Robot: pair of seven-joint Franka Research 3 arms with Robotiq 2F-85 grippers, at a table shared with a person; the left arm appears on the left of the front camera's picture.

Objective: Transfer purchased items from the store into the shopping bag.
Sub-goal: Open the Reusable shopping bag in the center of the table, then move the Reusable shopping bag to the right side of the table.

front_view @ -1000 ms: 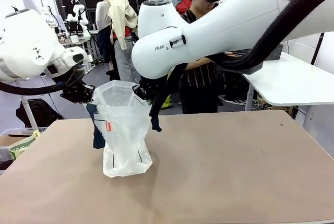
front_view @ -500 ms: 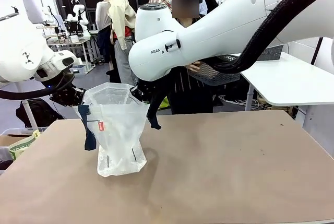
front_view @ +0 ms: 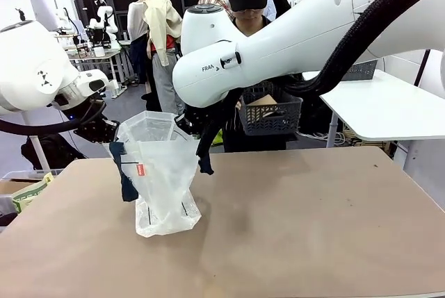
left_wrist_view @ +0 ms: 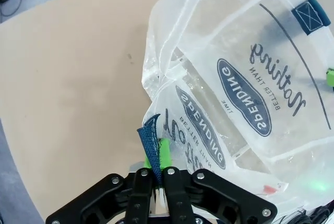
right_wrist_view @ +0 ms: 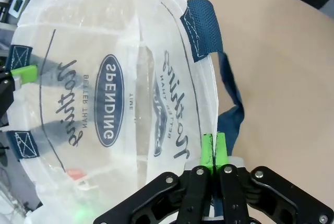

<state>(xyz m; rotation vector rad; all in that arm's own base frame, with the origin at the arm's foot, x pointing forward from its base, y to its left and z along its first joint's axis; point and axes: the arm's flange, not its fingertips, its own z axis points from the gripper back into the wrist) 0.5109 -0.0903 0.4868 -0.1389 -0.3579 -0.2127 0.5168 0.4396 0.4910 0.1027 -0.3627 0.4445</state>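
Note:
The translucent white shopping bag (front_view: 161,173) stands on the table, its mouth held open between my two grippers. My left gripper (front_view: 104,131) is shut on the rim at the bag's left side, next to a navy handle (left_wrist_view: 151,145); in the left wrist view the left gripper (left_wrist_view: 159,153) pinches plastic. My right gripper (front_view: 192,123) is shut on the opposite rim, and in the right wrist view the right gripper (right_wrist_view: 214,151) clamps it. A person at the far side holds the store (front_view: 271,114), a dark lattice basket. The purchased items (front_view: 261,102) show as tan and dark shapes inside it.
The brown table (front_view: 313,228) stretches out bare to the right of the bag. A white table (front_view: 389,107) stands at the back right. My right arm's thick white link (front_view: 278,41) crosses above the bag.
The person has brought the basket down and left, from behind my right arm into plain view. The bag and both grippers swayed left, then back right a little.

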